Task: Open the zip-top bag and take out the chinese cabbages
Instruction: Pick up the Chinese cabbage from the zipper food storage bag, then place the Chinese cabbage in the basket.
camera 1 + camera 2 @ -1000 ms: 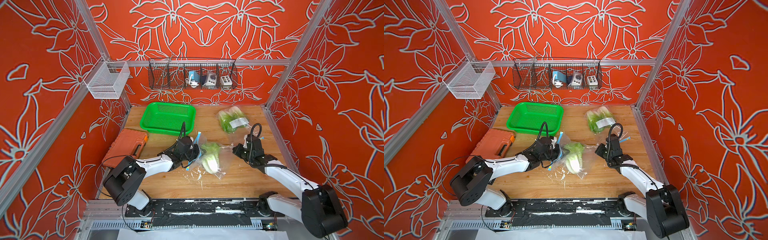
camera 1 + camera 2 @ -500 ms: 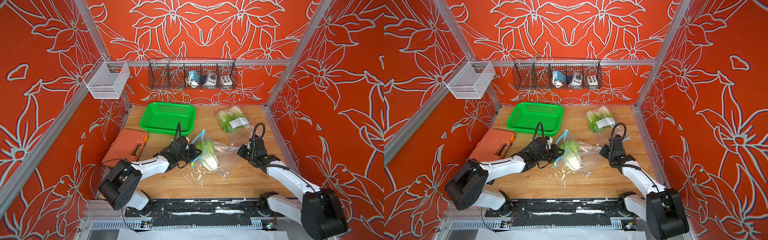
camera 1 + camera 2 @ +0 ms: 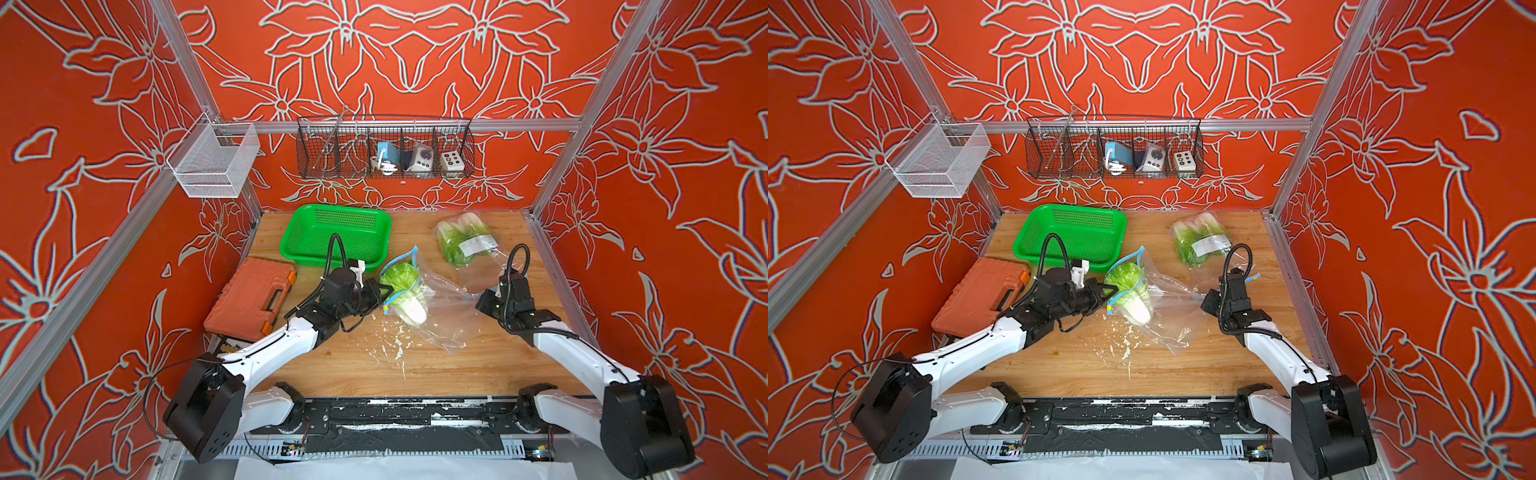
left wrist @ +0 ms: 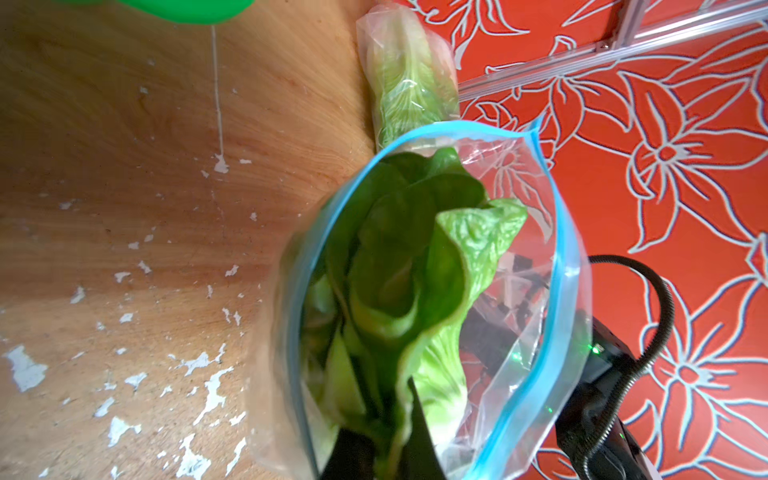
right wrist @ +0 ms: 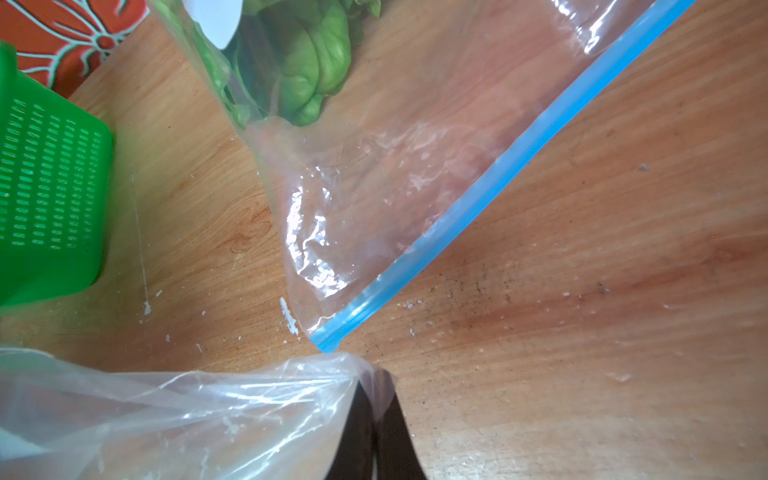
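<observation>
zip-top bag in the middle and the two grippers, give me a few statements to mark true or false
The zip-top bag has its mouth open: true.
The left gripper is shut on a leaf of the chinese cabbage: true.
The right gripper is open and holds nothing: false, it is shut on the bag's plastic.
The cabbage lies wholly outside the bag: false, it sits inside, leaves at the mouth.

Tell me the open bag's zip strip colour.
Zip strip is blue; clearest in left wrist view.
</observation>
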You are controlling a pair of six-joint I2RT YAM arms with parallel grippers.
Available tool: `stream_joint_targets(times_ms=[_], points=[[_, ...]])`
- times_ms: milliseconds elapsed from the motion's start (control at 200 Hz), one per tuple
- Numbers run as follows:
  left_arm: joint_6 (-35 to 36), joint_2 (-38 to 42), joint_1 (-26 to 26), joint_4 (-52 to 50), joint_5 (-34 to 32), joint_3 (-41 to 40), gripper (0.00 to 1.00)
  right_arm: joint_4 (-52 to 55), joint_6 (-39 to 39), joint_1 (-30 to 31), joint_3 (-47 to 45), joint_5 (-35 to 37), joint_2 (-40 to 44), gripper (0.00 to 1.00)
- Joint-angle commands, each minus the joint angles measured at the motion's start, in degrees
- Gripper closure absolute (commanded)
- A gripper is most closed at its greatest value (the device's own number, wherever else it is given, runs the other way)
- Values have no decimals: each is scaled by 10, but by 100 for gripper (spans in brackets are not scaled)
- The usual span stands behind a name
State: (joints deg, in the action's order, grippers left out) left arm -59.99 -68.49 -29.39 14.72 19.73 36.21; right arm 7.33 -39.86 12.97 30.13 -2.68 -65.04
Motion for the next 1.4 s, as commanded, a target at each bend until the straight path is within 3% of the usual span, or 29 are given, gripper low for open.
stream_joint_targets(times_ms=[0,215,445,595,751,931,1056,1306,1391], points=[[49,37,15,60,12,-2,100,22,15,-19,-2,97,-18,100],[80,93,33,91,-28,-19,100,16,19,-20,0,98,-40,100],[26,114,81,204,-6,-51,100,9,19,-20,-3,91,-46,100],[-4,133,95,272,-32,-69,100,7,20,-20,-3,88,-49,100],[12,127,108,259,-77,-56,100,3,19,-20,-3,81,-50,100],[74,82,132,221,-112,2,100,-1,20,-19,-2,68,-49,100],[164,36,145,185,-134,63,100,-4,20,-20,-1,59,-48,100],[349,-121,177,-41,-117,266,100,-2,30,-20,3,51,-41,100],[400,-169,178,-118,-147,328,100,-2,33,-19,3,48,-38,100]])
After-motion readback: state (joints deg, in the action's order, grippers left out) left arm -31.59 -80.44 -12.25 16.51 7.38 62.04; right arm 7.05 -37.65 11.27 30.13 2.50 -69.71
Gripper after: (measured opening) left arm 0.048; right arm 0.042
